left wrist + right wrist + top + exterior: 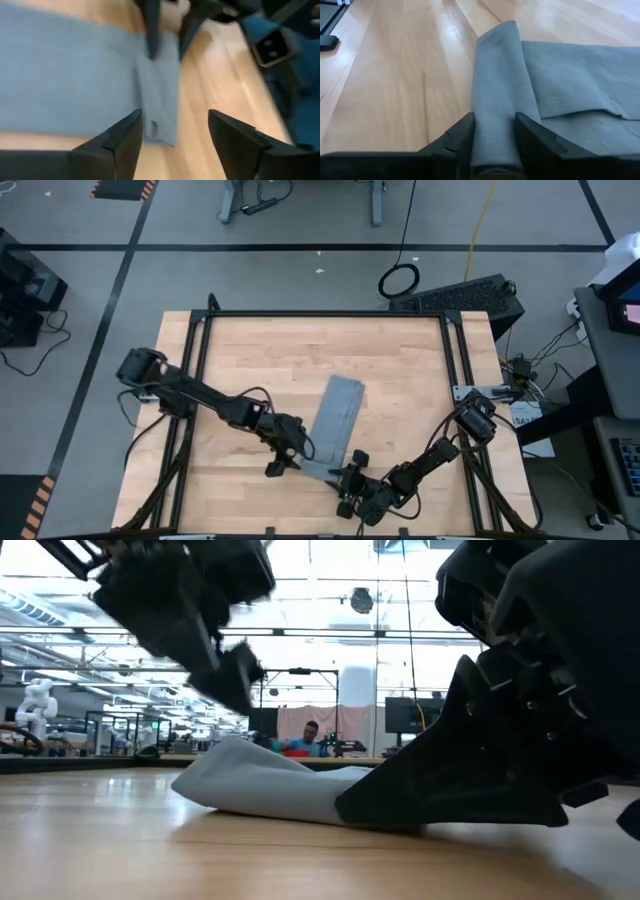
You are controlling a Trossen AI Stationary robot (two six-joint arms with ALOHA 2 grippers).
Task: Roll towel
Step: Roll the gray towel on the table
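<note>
- Step in hand, as judged: the start of the roll. The towel (335, 420), grey-blue, lies as a long folded strip on the wooden desk (250, 350), running from mid-desk toward its near edge, where both arms meet it.
- Right claw (493, 142): closing on the towel's near end; in the right wrist view a raised fold of cloth passes between its two fingers and is not yet pinched there. In the high view this claw (345, 480) sits at the strip's near end.
- Left claw (175, 132): spread open and gripping nothing. It hovers just above the strip's near end, one finger over cloth, the other over bare wood. In the high view it (285, 455) stands just beside the strip's long edge, close to the right claw.
- Low view: the towel (265, 785) rests on the desk, its end slightly lifted against the right arm's dark body.
- Next move, as judged: pinch the near end and turn it over onto the flat strip, keeping the roll tight and square; the free claw could steady the cloth.
</note>
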